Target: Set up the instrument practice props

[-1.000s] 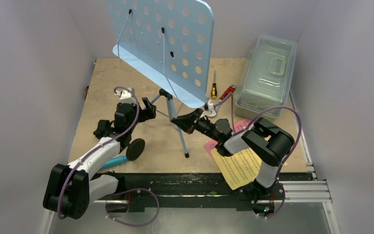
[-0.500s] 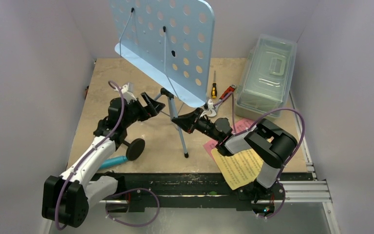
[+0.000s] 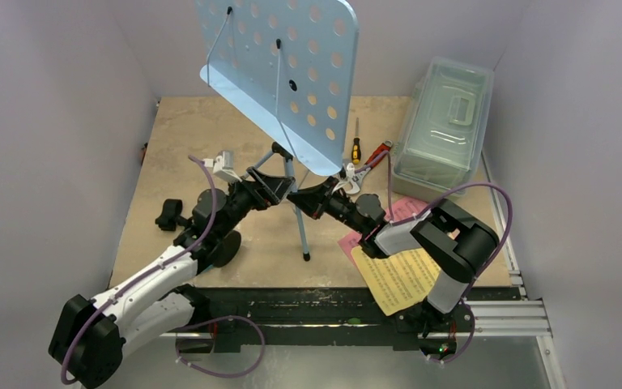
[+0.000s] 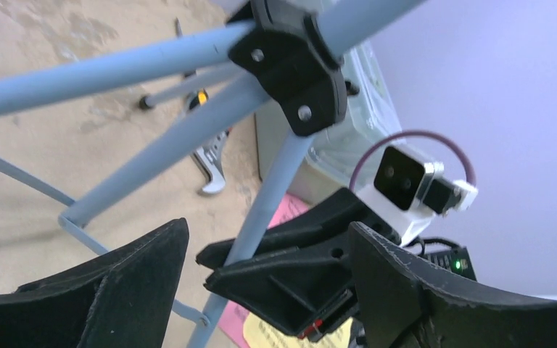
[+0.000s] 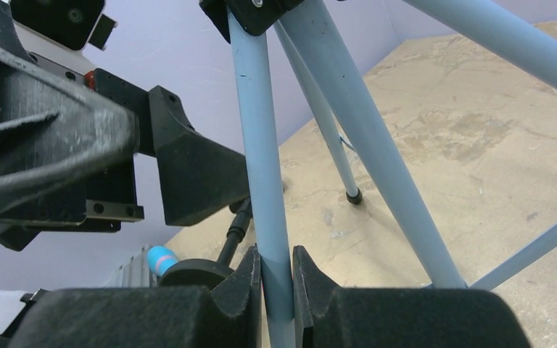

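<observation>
The light blue perforated music stand (image 3: pixel 291 73) stands upright at mid-table on its tripod legs (image 3: pixel 300 227). My right gripper (image 3: pixel 298 197) is shut on one leg (image 5: pixel 265 181), its fingers (image 5: pixel 312 279) pinching the tube from both sides. From the left, my left gripper (image 3: pixel 269 188) faces the same leg (image 4: pixel 268 196) with its jaws open, and nothing touches its fingers (image 4: pixel 116 290). The black round-base mic stand (image 3: pixel 225 247) lies on the table under my left arm. The cyan microphone (image 5: pixel 161 257) shows in front of it. Yellow (image 3: pixel 401 279) and pink (image 3: pixel 405 209) pages lie at the near right.
A clear lidded box (image 3: pixel 444 121) sits at the far right. A screwdriver (image 3: pixel 355 146) and a red-handled wrench (image 3: pixel 368 162) lie beside it, behind the tripod. A small black part (image 3: pixel 168 215) lies at the left. Walls close in on three sides.
My left arm swung right, away from the mic stand, up to the tripod leg. The stand's plate shifted slightly right. My right gripper kept its hold.
</observation>
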You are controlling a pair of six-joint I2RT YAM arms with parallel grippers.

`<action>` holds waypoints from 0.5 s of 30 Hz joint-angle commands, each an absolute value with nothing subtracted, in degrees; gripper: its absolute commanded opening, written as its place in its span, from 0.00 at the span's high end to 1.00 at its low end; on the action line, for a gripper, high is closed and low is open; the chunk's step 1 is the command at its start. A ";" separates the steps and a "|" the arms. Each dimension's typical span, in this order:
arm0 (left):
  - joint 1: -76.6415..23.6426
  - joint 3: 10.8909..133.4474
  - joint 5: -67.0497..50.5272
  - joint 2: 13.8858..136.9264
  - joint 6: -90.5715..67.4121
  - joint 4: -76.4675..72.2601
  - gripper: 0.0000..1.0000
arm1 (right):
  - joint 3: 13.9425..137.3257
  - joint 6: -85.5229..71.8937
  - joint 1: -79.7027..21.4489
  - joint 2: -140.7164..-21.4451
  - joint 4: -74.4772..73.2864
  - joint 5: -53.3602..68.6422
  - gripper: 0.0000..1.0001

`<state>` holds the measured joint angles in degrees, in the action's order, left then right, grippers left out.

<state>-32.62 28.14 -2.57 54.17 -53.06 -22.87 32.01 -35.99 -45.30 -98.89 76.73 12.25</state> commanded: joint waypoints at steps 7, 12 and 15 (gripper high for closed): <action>-32.34 29.76 -0.36 58.07 -53.01 -32.46 0.15 | 29.52 -40.33 -46.66 -101.59 61.57 10.29 1.00; -32.30 30.50 -2.27 63.62 -54.59 -37.26 0.26 | 29.15 -40.69 -47.16 -101.60 61.91 9.89 1.00; -32.34 31.08 -3.59 66.44 -55.31 -38.98 0.39 | 28.80 -40.74 -48.31 -101.26 61.92 8.45 1.00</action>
<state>-32.38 28.42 -1.15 64.12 -54.08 -32.53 31.83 -36.03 -46.00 -98.85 76.88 10.52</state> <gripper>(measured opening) 0.676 0.151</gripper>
